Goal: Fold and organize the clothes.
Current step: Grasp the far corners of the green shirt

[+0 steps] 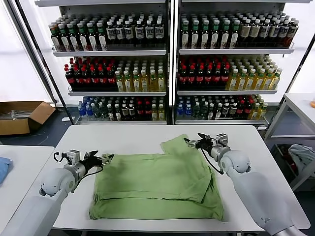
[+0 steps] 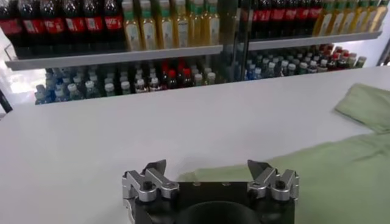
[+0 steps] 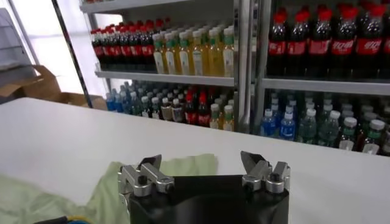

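Behind the table, two tall shelving units [image 1: 170, 59] packed with rows of bottles filled the whole back of the room, and a cardboard box [image 1: 22, 116] sat on the floor off to the robot's left. In front of them stood the white table [image 1: 123, 135], and most of its middle was taken up by the light green shirt [image 1: 157, 184], lying plain side up and already doubled over into a rough rectangle, with one sleeve [image 1: 179, 146] poking out toward the far right corner. The near edge showed stacked layers, so I judged that at least one fold was done; the sleeve, the uneven right side and any final tidy fold looked to be what was left. The left gripper [image 1: 101, 160] hovered just beside the shirt's left edge, its fingers spread wide apart and holding nothing, the cloth only near its tips in the wrist view. The right gripper [image 1: 194, 142] hung over the stray sleeve at the shirt's far right corner, its fingers likewise parted and empty. Neither hand had any hold on the fabric, as far as I could see.
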You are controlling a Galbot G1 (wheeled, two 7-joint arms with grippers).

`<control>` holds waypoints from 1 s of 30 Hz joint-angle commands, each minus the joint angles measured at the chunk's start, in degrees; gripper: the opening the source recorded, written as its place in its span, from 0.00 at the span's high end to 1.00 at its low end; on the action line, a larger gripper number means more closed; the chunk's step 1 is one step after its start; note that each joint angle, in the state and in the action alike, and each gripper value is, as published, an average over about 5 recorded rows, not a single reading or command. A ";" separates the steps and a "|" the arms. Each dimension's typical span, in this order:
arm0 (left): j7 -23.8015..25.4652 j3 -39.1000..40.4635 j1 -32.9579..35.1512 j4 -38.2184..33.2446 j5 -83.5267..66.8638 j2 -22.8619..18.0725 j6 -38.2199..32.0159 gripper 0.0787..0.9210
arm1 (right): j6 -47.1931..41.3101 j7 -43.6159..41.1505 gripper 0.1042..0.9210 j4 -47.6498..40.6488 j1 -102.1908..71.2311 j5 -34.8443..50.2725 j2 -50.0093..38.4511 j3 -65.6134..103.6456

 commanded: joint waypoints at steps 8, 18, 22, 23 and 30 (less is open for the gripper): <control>0.07 2.55 -2.09 5.05 0.22 -0.84 0.02 0.12 | -0.56 0.73 0.12 -6.91 4.59 -0.38 2.80 -4.37; 0.94 2.37 0.01 4.34 1.64 -1.22 0.08 0.36 | -0.67 1.12 0.36 -8.76 4.68 -0.27 3.99 -5.64; 1.66 2.25 0.49 4.20 1.96 -1.13 0.08 0.50 | -0.53 0.66 0.50 -8.43 4.51 0.03 3.82 -5.65; 1.81 2.22 0.58 4.14 2.03 -1.10 0.08 0.54 | -0.48 0.59 0.53 -8.34 4.45 0.05 3.79 -5.67; 2.81 1.89 0.94 3.78 3.15 -1.19 0.00 0.78 | 0.15 0.86 0.78 -7.08 3.63 0.44 3.74 -5.45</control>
